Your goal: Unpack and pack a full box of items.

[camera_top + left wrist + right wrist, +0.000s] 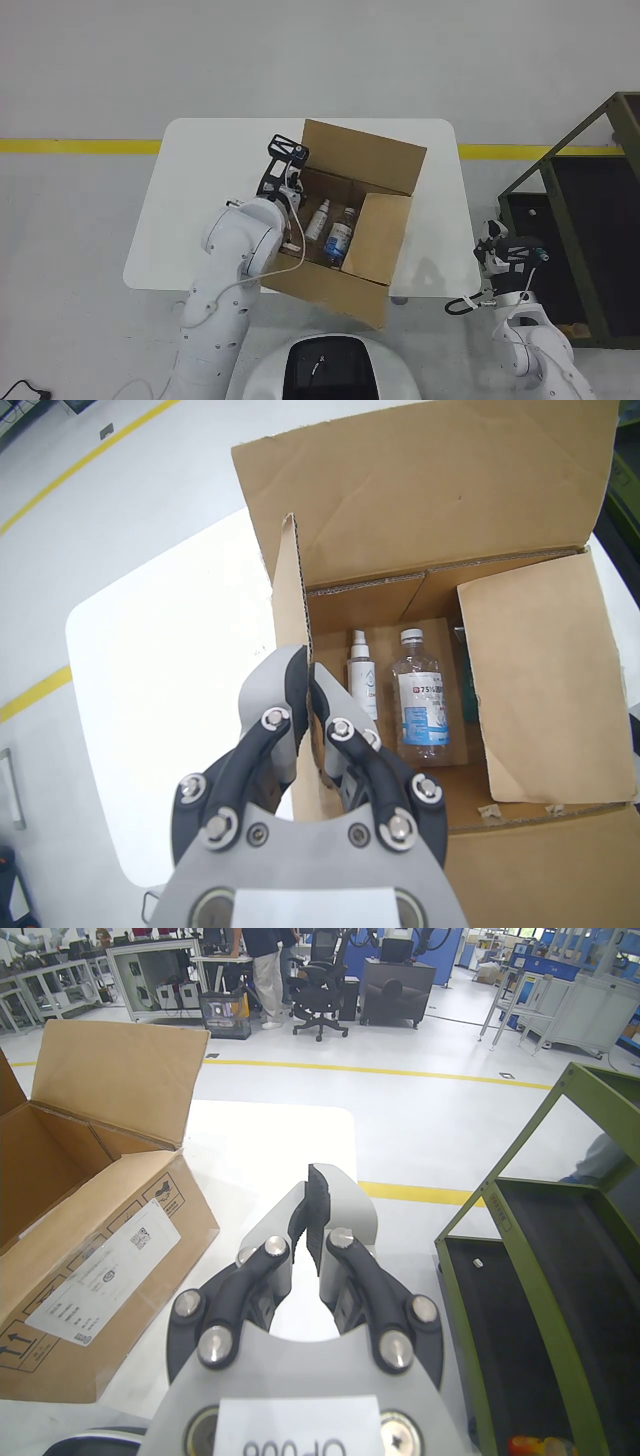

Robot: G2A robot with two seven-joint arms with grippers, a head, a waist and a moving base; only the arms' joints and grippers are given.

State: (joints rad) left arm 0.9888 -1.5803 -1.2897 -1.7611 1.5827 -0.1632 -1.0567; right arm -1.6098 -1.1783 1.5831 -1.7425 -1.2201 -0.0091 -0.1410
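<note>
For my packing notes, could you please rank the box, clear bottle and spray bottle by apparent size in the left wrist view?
1. box, by far.
2. clear bottle.
3. spray bottle: narrower, lower end hidden; both bottles lie side by side, so nearness hardly matters.

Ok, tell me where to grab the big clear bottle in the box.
Best grip the clear bottle across its wide body, straight down from above: it lies flat on the box floor, cap toward the far wall, with the spray bottle close alongside.

One box, one spray bottle, one clear bottle.
</note>
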